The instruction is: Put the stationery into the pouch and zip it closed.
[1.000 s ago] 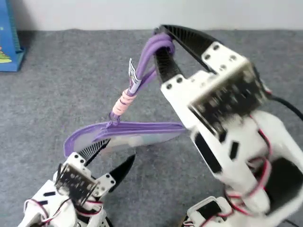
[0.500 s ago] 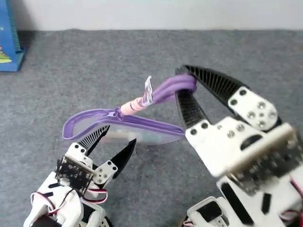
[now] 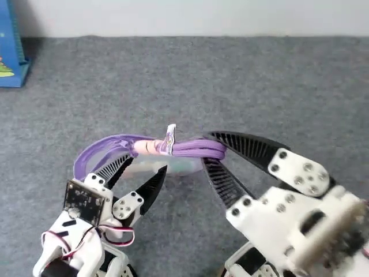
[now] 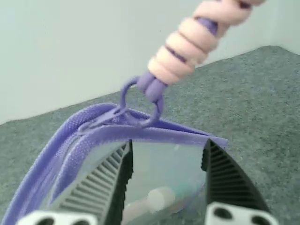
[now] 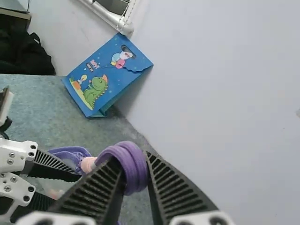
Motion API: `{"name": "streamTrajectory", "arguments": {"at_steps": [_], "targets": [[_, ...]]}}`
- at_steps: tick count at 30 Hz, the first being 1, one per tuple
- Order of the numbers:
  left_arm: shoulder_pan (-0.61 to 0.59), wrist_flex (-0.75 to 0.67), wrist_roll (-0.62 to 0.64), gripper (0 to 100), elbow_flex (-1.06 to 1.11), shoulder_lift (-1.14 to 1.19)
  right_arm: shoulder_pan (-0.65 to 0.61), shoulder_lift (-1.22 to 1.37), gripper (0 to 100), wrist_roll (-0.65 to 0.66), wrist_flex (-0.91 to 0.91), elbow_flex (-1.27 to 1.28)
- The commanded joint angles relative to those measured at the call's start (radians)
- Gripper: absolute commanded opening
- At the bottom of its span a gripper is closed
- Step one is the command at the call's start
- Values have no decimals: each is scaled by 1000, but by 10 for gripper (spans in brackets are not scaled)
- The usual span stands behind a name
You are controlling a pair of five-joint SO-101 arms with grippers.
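The clear pouch with a purple zip rim (image 3: 98, 151) hangs in the air above the grey mat, left of centre. My left gripper (image 3: 147, 163) is part open at the pouch, one finger on each side of its clear body (image 4: 159, 159). A pale pen-like piece of stationery (image 4: 161, 198) shows through the plastic. The zip pull ring (image 4: 140, 105) hangs from pink beads (image 4: 187, 44) on a purple wrist strap (image 3: 193, 149). My right gripper (image 3: 209, 149) is shut on that strap loop (image 5: 129, 168), just right of the pouch. A small white tag (image 3: 170, 138) sticks up from the strap.
A blue gift bag with a dinosaur print (image 3: 10, 46) (image 5: 108, 75) leans on the wall at the far left. Grey mat (image 3: 259, 81) stretches to the white wall behind. Both arm bases crowd the front edge.
My right gripper, still shut on the strap, came down and forward from high at the back to just beside the pouch. The strap dropped from steeply raised to nearly level. The left gripper stayed part open.
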Motion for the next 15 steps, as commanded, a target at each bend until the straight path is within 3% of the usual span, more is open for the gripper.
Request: {"name": "streamTrajectory", "arguments": {"at_steps": [1,9,15], "targets": [[-6,-60,28,224,30,-9,-8,-44,28,-9,4,-20],[-6,-114,-18,49,71,-9,15,-65,9,-5,22,-15],[-6,-112,-63,25,96,-9,236,-68,9,-5,110,-15]]}}
